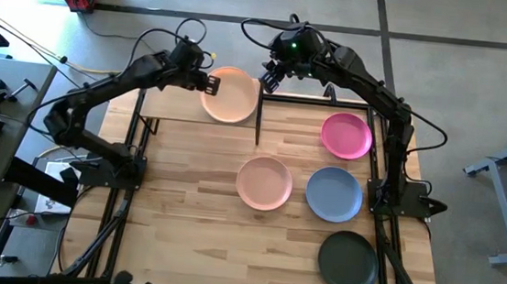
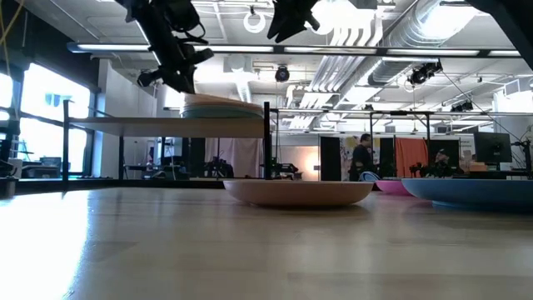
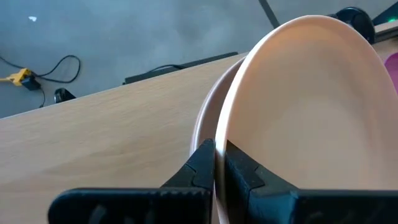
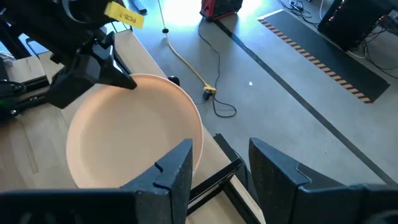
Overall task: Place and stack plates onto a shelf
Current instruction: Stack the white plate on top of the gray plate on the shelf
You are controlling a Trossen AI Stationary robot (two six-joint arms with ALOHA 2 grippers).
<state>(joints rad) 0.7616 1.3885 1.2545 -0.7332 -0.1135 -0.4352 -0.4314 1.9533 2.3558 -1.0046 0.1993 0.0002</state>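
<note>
Counter, near to far.

Near right: charcoal plate, lying loose.

Middle: pink plate and, to its right, blue plate, lying side by side, apart.

Further right: magenta plate, alone.

Far left: shelf, a raised board; on its right end a stack of plates, topped by the peach plate.

Left gripper: fingers narrow, pinching the peach plate's left rim, the plate lying flat atop the stack and extending rightward from the fingers. The release turns on this; by my judgement the plate looks seated and ready to let go.

Right gripper: fingers part open and empty, hanging just right of the stack, above the shelf's corner post. It is the nearer arm to the loose plates.
</note>
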